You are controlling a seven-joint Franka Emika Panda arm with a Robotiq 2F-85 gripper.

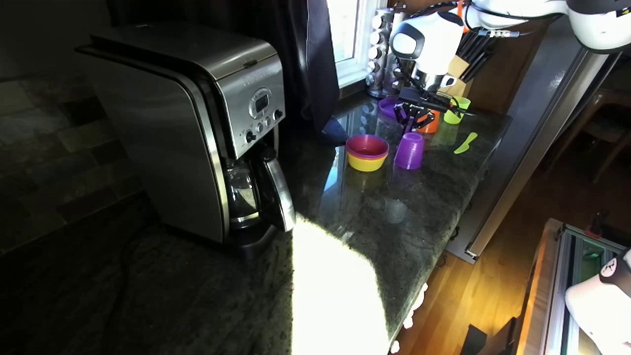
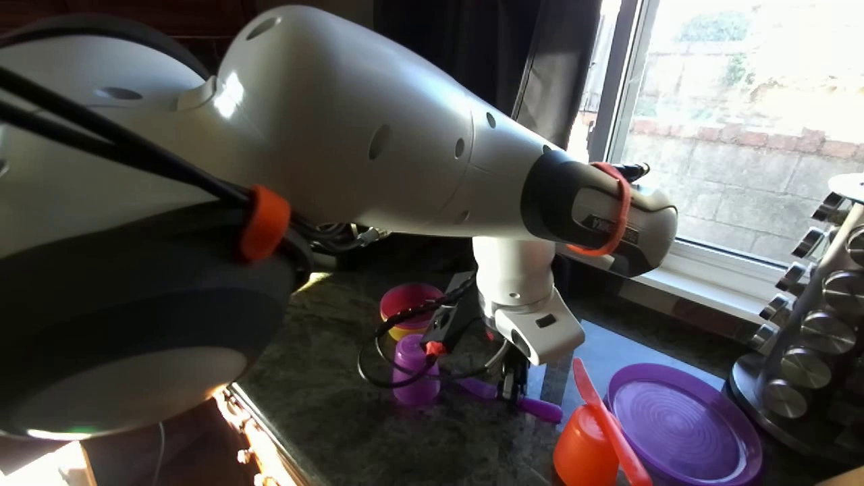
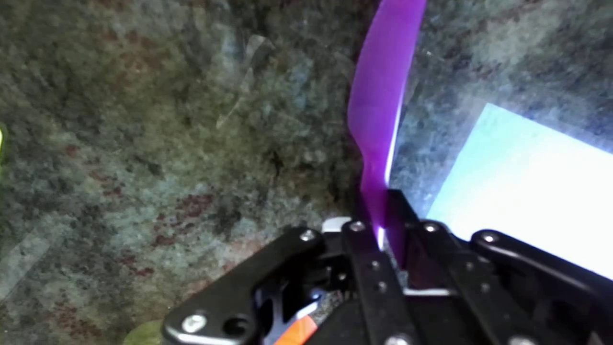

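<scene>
My gripper (image 3: 380, 211) is shut on a purple plastic knife (image 3: 383, 86); the blade points away from the jaws in the wrist view. In an exterior view the knife's handle (image 2: 542, 409) sticks out on one side of the fingers (image 2: 514, 381). The gripper (image 1: 408, 118) is low over the dark counter, behind an upside-down purple cup (image 1: 409, 152). Stacked bowls (image 1: 367, 153), red on top and yellow below, stand beside that cup. An orange cup (image 2: 586, 445), with an orange-red knife (image 2: 611, 425) across it, and a purple plate (image 2: 682, 422) are near the gripper.
A green cup (image 1: 457, 109) and a green knife (image 1: 465, 143) are by the counter's far end. A spice rack (image 2: 817, 324) stands beside the plate, and a knife block (image 1: 458, 74) is behind the arm. A coffee maker (image 1: 197, 123) stands at the other end.
</scene>
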